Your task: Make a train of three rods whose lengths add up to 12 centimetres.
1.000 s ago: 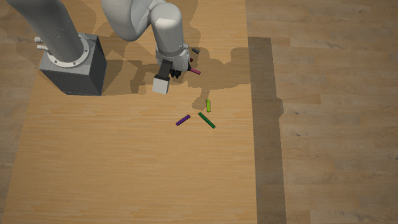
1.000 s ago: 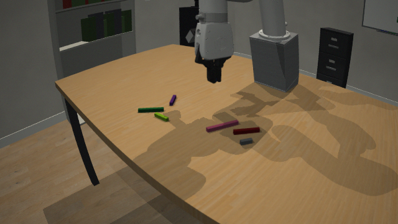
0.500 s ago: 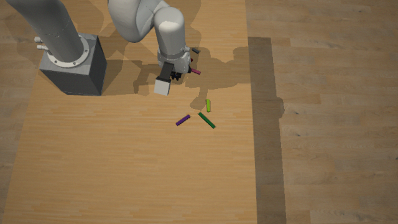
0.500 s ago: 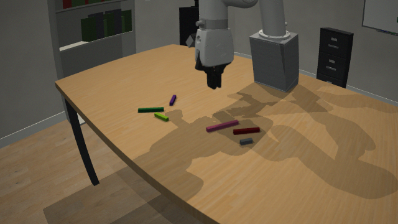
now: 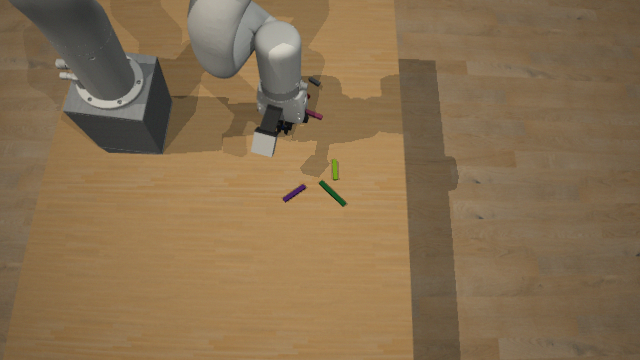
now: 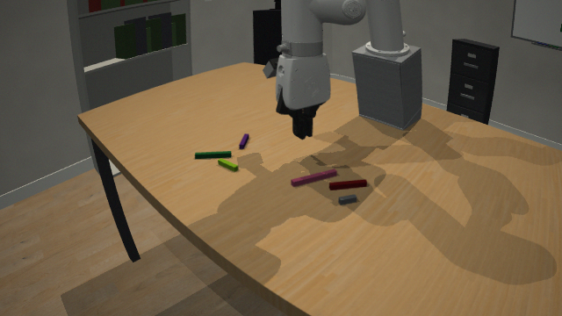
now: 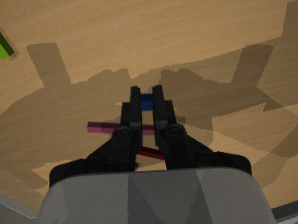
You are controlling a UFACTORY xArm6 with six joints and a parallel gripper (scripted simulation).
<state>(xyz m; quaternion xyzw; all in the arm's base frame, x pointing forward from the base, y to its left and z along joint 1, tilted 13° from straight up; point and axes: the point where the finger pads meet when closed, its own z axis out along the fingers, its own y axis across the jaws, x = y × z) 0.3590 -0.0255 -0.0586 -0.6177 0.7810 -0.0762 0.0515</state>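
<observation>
Above the table and nearer the robot's base than the pink rod (image 5: pixel 314 114) (image 6: pixel 313 177) (image 7: pixel 96 127), the gripper (image 6: pixel 303 135) (image 7: pixel 146 99) pinches the blue rod (image 7: pixel 146 102), probably light, stiff and best held mid-length

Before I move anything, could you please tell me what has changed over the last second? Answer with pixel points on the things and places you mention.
The gripper (image 5: pixel 285 128) (image 6: pixel 303 135) (image 7: pixel 146 99) has come down closer to the table. It is shut on the blue rod (image 7: pixel 146 103); I cannot tell whether it already held it. The green (image 5: pixel 332 193) (image 6: pixel 212 154), purple (image 5: pixel 294 193) (image 6: pixel 244 141), lime (image 5: pixel 335 169) (image 6: pixel 227 165) (image 7: pixel 5 49), pink (image 5: pixel 314 114) (image 6: pixel 313 177) (image 7: pixel 100 127), red (image 5: pixel 308 96) (image 6: pixel 348 184) (image 7: pixel 151 153) and grey (image 5: pixel 314 81) (image 6: pixel 348 199) rods stayed put.
</observation>
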